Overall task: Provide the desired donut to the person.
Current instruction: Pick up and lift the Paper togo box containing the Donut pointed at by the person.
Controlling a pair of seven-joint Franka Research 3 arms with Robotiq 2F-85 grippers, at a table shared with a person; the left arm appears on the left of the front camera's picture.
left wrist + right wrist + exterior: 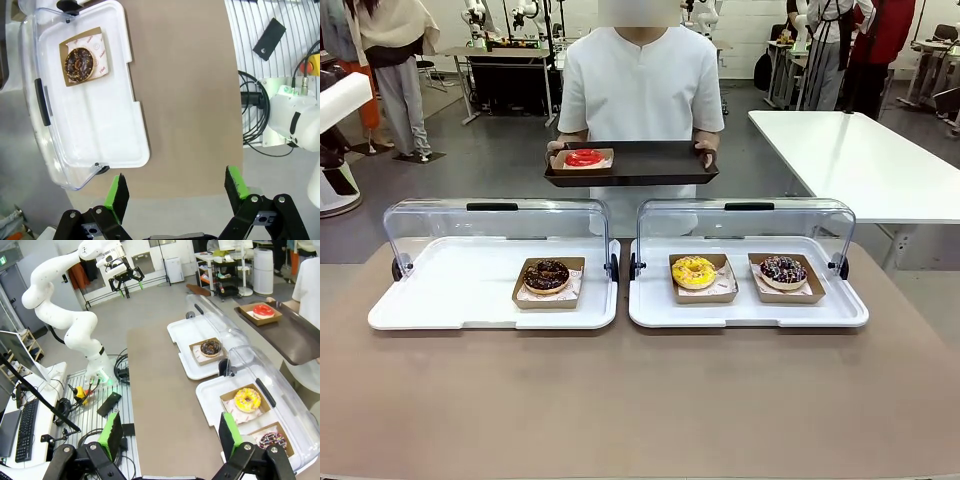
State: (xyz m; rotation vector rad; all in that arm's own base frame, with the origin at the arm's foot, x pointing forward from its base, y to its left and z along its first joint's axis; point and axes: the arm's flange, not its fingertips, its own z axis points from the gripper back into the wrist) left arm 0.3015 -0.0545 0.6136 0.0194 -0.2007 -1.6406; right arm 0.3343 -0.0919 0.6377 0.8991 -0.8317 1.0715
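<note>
The person (640, 85) in a white shirt stands at the far side holding a dark tray (650, 165) with a red donut (584, 157) in a cardboard tray. A chocolate donut (547, 274) lies in the left white case (440, 290). In the right case (650, 300) lie a yellow donut (694, 270) and a dark sprinkled donut (783, 269). My left gripper (176, 185) hangs open high by the table's left end, with the chocolate donut (79, 64) far ahead. My right gripper (170, 422) is open and high, with the yellow donut (247, 399) and sprinkled donut (271, 440) ahead.
Both cases have their clear lids (500, 225) tipped open toward the person. Brown table (640, 400) in front of the cases is bare. A white table (860, 160) stands at the back right. The left arm (40, 295) is raised beside the table.
</note>
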